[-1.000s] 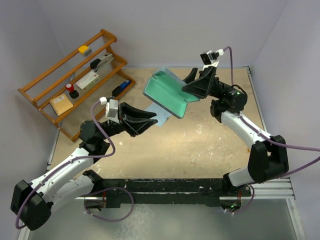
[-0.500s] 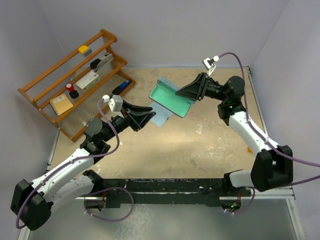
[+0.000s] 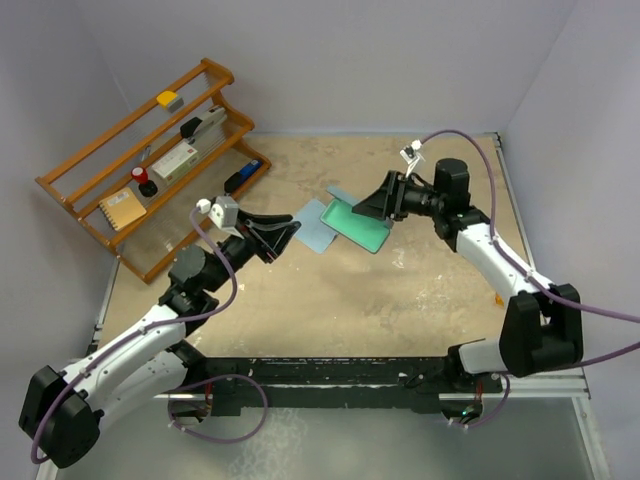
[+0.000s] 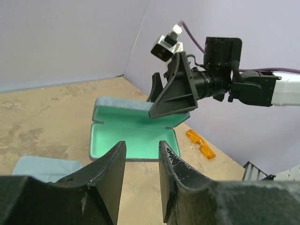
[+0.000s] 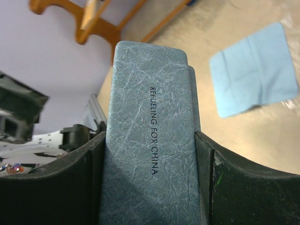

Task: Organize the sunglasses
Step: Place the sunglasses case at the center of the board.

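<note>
Sandy table [image 3: 400,300] | right hand [image 3: 372,205] grasping open case [image 3: 358,230] | left hand [image 3: 288,230] released, empty

Your top camera looks down from above and behind, taking in the whole table [image 3: 420,290]. Your left wrist camera looks low across it at the open case [image 4: 136,136]. Your right wrist camera sits hard against that case; both wrist views share the blue cloth [image 4: 44,166].
</note>
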Robot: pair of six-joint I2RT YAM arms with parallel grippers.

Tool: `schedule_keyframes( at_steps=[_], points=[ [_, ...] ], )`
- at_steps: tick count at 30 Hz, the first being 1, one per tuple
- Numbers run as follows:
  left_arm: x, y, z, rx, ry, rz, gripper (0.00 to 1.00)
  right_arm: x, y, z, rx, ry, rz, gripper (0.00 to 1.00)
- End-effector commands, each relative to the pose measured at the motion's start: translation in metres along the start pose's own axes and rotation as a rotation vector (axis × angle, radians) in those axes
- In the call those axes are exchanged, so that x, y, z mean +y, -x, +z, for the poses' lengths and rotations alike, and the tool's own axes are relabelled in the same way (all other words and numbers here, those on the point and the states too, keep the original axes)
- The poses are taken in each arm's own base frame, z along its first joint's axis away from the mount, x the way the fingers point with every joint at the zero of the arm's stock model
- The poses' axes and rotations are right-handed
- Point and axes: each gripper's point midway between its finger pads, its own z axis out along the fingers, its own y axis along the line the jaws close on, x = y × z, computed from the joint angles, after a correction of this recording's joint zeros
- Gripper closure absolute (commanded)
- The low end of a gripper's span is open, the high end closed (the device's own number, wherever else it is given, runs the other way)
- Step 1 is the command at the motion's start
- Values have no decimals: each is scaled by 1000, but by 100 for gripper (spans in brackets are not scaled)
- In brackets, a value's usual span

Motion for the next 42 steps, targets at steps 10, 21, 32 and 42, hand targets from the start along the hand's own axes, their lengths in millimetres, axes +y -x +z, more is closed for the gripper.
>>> schedule_keyframes(
  at_steps=[10,21,32,42],
  points=[
    [0,3,0,-42,-11,-11,68,-97,-46,10,128,-193,13,100],
    [2,-1,0,-38,-11,-10,68,-141,-67,16,182,-233,88,100],
    [1,-4,-1,-32,-18,-14,68,-154,-71,9,191,-308,73,61],
    [-1,-4,-2,-33,-27,-19,68,-152,-66,2,169,-343,45,43]
  ],
)
